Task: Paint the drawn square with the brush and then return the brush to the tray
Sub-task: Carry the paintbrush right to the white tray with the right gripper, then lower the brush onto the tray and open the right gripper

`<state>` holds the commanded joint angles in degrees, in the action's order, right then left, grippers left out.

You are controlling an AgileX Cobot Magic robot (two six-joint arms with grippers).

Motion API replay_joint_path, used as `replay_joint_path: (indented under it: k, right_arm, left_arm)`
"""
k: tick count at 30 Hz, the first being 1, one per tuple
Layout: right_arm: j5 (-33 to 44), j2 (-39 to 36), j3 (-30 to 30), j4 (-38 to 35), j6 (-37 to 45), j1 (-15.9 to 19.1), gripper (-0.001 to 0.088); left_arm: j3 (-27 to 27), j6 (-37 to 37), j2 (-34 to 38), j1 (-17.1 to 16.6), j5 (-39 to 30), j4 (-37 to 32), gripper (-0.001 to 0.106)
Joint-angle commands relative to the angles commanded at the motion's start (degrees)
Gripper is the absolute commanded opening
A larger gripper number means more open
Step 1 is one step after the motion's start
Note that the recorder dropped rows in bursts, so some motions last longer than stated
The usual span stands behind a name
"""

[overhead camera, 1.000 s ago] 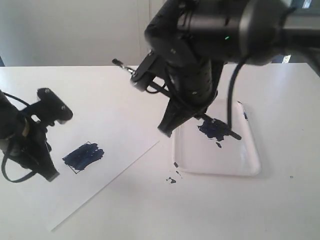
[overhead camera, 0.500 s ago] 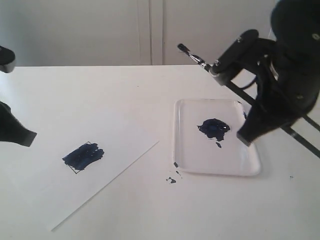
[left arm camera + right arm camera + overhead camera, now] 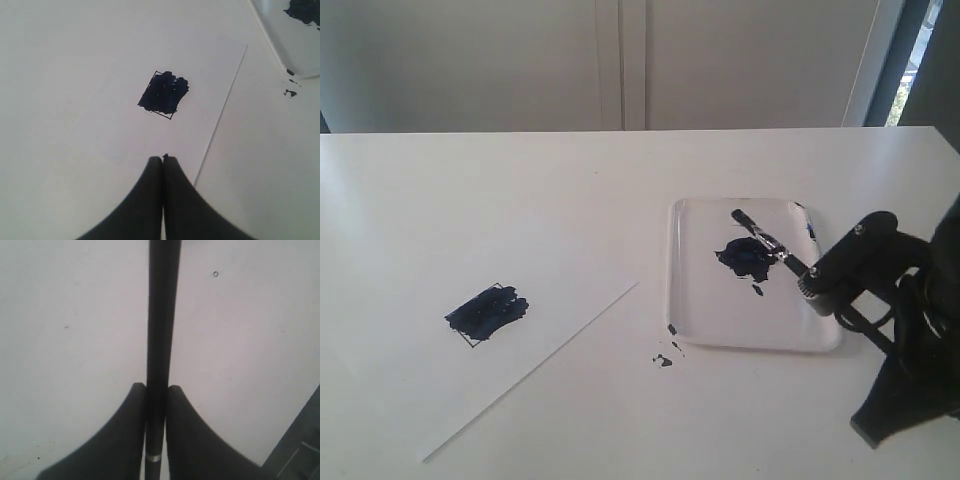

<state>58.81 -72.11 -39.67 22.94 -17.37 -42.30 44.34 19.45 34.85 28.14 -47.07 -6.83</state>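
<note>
Gripping the brush tight by its handle in the right pincer, I am poising its tip ahead, over the tray. The square, well apart from the pincer, is painted; releasing the brush remains.

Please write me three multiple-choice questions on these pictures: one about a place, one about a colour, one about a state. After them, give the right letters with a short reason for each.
1. In the exterior view, over what does the bristle end of the brush show?
A) a bowl B) the tray C) a book
2. What colour fills the drawn square?
A) dark blue B) red C) green
3. How is the right gripper?
A) open and empty B) shut on a cup C) shut on the brush

Answers:
1 B: the tip shows against the tray, beside the paint blob.
2 A: dark blue strokes cover the outline.
3 C: in the right wrist view its jaws clamp the black handle.
</note>
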Motion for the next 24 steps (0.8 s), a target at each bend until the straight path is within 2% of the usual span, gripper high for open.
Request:
replay_joint_path:
  k: [5, 9, 11, 17, 21, 24]
  right_arm:
    - [-5.3, -0.5, 1.1, -5.1, -5.5, 0.0, 0.0000]
    - [-9.3, -2.0, 1.1, -14.0, -6.7, 0.0, 0.0000]
    - [-10.9, -3.4, 1.1, -15.7, -7.5, 0.0, 0.0000]
    - [-12.1, -7.7, 1.1, -18.1, -8.9, 0.0, 0.0000]
    - [-13.1, -11.2, 1.1, -18.3, -11.4, 0.0, 0.0000]
    - [-13.1, -13.5, 1.1, -18.7, -11.4, 0.0, 0.0000]
  left_arm:
    - [-8.4, 0.4, -5.0, 0.0, 1.2, 5.4, 0.000]
    - [-15.7, 0.4, -8.2, 0.0, 3.0, 10.2, 0.000]
    - [-18.6, 0.4, -9.6, 0.0, 4.2, 12.1, 0.000]
    - [-17.7, 0.1, -12.2, 0.0, 3.6, 13.0, 0.000]
    - [-17.7, -2.8, -12.2, 0.0, 6.4, 19.4, 0.000]
    - [-17.7, -3.8, -12.2, 0.0, 6.8, 19.9, 0.000]
